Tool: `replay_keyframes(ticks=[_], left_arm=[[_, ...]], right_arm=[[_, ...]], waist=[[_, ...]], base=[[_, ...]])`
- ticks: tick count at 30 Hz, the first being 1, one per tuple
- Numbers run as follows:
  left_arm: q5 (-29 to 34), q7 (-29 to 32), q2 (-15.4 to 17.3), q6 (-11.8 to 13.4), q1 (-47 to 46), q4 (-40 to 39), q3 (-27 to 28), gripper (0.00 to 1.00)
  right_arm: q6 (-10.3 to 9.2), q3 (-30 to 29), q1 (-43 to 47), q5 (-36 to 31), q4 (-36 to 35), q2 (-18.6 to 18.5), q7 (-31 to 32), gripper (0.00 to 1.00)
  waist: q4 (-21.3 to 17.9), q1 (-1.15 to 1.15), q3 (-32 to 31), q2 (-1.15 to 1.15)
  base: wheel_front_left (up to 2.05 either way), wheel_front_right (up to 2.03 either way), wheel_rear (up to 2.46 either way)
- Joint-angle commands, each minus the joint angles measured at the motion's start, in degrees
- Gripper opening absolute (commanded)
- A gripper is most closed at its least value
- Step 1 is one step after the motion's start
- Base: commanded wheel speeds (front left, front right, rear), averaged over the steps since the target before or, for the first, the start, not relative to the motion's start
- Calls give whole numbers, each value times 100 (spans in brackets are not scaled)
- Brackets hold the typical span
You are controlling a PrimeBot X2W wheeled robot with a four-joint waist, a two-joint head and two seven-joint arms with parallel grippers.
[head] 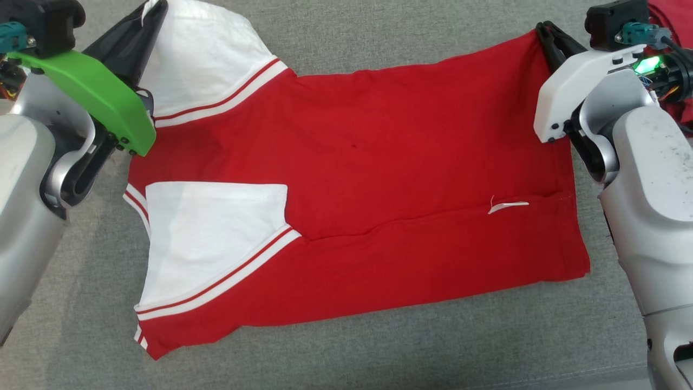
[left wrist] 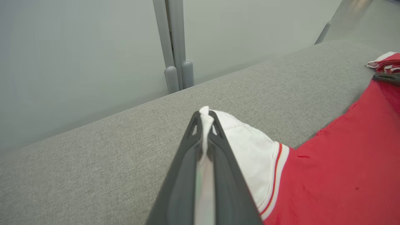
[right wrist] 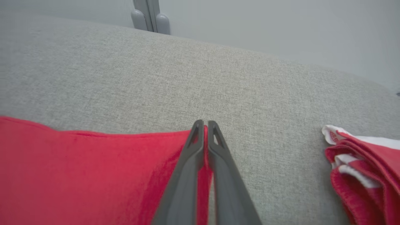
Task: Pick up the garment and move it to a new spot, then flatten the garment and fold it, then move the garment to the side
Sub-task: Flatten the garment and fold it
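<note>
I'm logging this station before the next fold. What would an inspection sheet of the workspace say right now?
Surface: grey woven cushion, flat.
Job's things: red garment with white sleeves, spread out; a fold line runs lengthwise across its body, with a small white tag by it.
Clutter: a second, folded red-and-white garment lies apart, on the right.
Grippers: left gripper shut on the far white sleeve; right gripper shut on the garment's far red corner.
Cables: short coloured wires at the right wrist, off the cloth.
Surroundings: pale wall and a grey post behind the cushion.
</note>
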Motion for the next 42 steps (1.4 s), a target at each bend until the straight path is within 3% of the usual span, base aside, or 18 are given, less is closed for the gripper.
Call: replay_keyframes(ticks=[1, 10, 22, 31, 37, 38, 40, 41, 42], left_arm=[[-76, -108, -14, 11, -50, -8, -25, 0], [-288, -713, 261, 60, 842, -477, -150, 0], [-662, -1499, 613, 824, 2845, -1719, -57, 0], [-879, -1777, 431, 1024, 3779, -1902, 142, 0], [-839, -1814, 225, 1002, 4221, -1715, 168, 0], [-843, -1819, 198, 988, 4270, -1674, 180, 0], [-832, -1828, 124, 974, 4376, -1585, 231, 0], [-846, -1832, 75, 960, 4440, -1546, 278, 0], [-845, -1835, 41, 949, 4499, -1511, 325, 0]], right_arm=[[-8, -28, -21, -49, 56, 6, -138, 0], [-8, 9, 645, 43, -171, 3, -784, 0], [-8, -498, 2511, 102, -1658, 56, -877, 0], [-8, -900, 3500, -105, -2443, 365, -720, 0], [-8, -1023, 3773, -152, -2426, 472, -704, 0], [-8, -1041, 3800, -164, -2409, 481, -723, 11], [-8, -1086, 3882, -195, -2376, 520, -756, 46], [-8, -1117, 3928, -188, -2361, 552, -787, 85], [-8, -1144, 3978, -182, -2354, 578, -810, 100]], waist=[[19, 0, -99, 0], [104, 0, -613, 0], [224, 0, -1102, 0], [146, 0, -1175, 0], [106, 0, -1263, 0], [104, 0, -1281, 0], [108, 0, -1325, 0], [116, 0, -1356, 0], [125, 0, -1384, 0]], base=[[0, 0, 0], [0, 0, 0], [0, 0, 0], [0, 0, 0], [0, 0, 0], [0, 0, 0], [0, 0, 0], [0, 0, 0], [0, 0, 0]])
